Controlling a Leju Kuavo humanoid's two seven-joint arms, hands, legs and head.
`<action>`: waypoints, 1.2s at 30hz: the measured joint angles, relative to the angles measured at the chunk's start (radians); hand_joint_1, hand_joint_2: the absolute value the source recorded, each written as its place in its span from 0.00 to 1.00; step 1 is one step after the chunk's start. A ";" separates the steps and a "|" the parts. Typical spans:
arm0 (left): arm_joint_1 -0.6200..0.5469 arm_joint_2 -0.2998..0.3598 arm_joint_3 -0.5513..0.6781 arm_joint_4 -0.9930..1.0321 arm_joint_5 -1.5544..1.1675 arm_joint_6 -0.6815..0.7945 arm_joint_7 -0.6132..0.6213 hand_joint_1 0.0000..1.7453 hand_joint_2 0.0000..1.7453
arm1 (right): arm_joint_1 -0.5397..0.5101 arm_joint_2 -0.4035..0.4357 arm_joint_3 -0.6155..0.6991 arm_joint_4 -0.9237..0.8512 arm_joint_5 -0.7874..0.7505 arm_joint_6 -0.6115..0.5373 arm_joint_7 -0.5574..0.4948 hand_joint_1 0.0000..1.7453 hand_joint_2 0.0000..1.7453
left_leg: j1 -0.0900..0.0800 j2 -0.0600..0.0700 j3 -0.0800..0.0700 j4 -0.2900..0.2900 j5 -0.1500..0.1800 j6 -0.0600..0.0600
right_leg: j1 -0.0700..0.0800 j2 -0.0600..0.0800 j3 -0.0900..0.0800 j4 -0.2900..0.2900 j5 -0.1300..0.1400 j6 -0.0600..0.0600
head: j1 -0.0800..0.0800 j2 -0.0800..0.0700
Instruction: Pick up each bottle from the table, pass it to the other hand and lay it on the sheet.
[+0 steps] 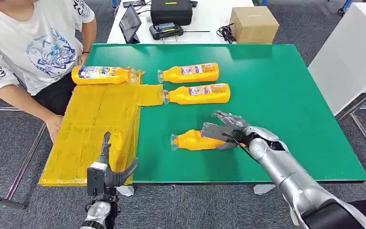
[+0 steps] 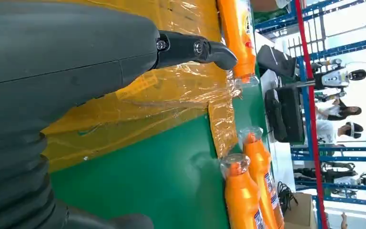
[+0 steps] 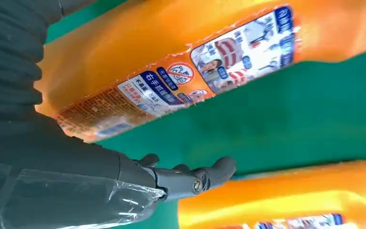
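Nearest the camera, the left hand (image 1: pixel 106 172) hovers at the table's (image 1: pixel 276 95) front edge, fingers spread and holding nothing, with the yellow sheet (image 1: pixel 95 129) just ahead of it. Further forward, the right hand (image 1: pixel 226 131) lies over the base end of the nearest bottle (image 1: pixel 190 140), fingers spread open; they have not clenched on it, and in the right wrist view the bottle lies pressed against the hand's palm side. That bottle lies on its side on the green table, cap pointing away from the right hand towards the sheet.

A smooth, rounded body could roll or slip out if the grasp is shallow, and the handover could fumble if the left hand closes late.

Four bottles are counted: three on the table, with two beyond the right hand, and one already on the sheet (image 1: pixel 102 75) by a seated person (image 1: pixel 28 52).
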 measured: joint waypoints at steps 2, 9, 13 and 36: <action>-0.007 -0.002 -0.001 0.008 0.008 -0.003 -0.002 0.00 1.00 | -0.024 -0.007 0.027 0.002 -0.021 0.050 0.011 0.00 1.00 | 0.000 0.000 0.000 0.000 0.000 0.000 | 0.000 0.000 0.000 0.000 0.000 0.000 | 0.000 0.000; -0.028 -0.008 -0.003 0.042 0.033 -0.005 -0.002 0.00 1.00 | -0.120 -0.069 0.161 0.002 -0.169 0.197 0.050 0.00 1.00 | -0.001 0.000 0.000 0.000 0.000 0.000 | -0.001 0.000 0.000 0.000 0.000 0.000 | 0.000 0.000; -0.035 -0.009 -0.013 0.057 0.036 -0.005 -0.002 0.00 1.00 | -0.158 -0.098 0.224 0.001 -0.212 0.224 0.059 0.27 1.00 | -0.001 0.000 0.000 0.000 0.000 0.000 | -0.001 0.000 0.000 0.000 0.000 0.000 | 0.000 0.000; -0.050 -0.011 -0.039 0.091 0.043 0.005 -0.002 0.00 1.00 | -0.266 -0.192 0.469 -0.052 -0.420 0.191 0.083 0.00 1.00 | -0.001 0.000 0.000 0.000 0.000 0.000 | -0.001 0.000 0.000 0.000 0.000 0.000 | 0.000 0.000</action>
